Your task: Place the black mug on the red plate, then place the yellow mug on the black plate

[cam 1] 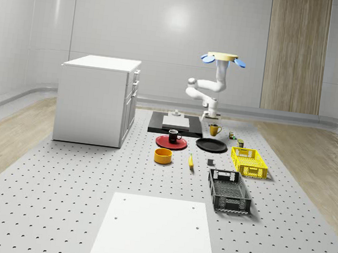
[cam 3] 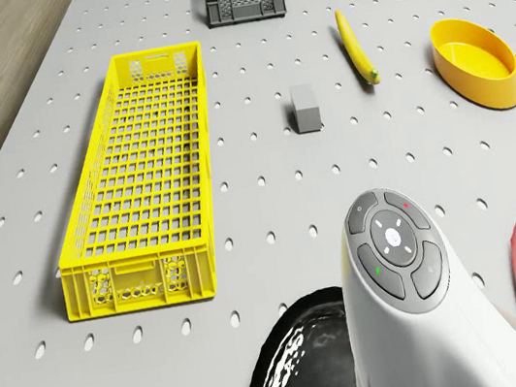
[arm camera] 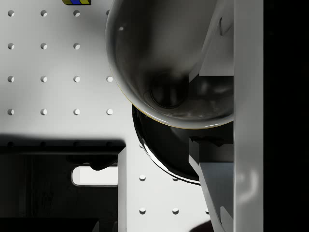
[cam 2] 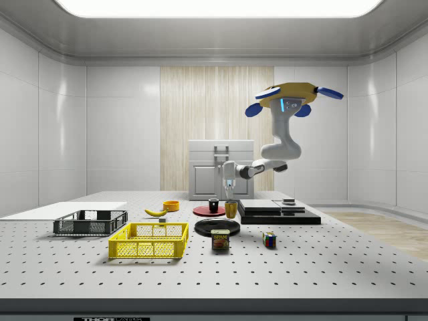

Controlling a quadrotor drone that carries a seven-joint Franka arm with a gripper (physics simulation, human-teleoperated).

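Black mug (cam 1: 174,136) stands on the red plate (cam 1: 163,142); first step judged complete. Second step in hand: drone (cam 1: 223,58) hovers above the far side of the table, arm reaching down, gripper (cam 2: 231,196) directly over the yellow mug (cam 1: 215,130), fingers spread either side of its rim, nothing clamped yet. Mug stands just behind the black plate (cam 1: 211,146). Next: close, lift, carry to plate
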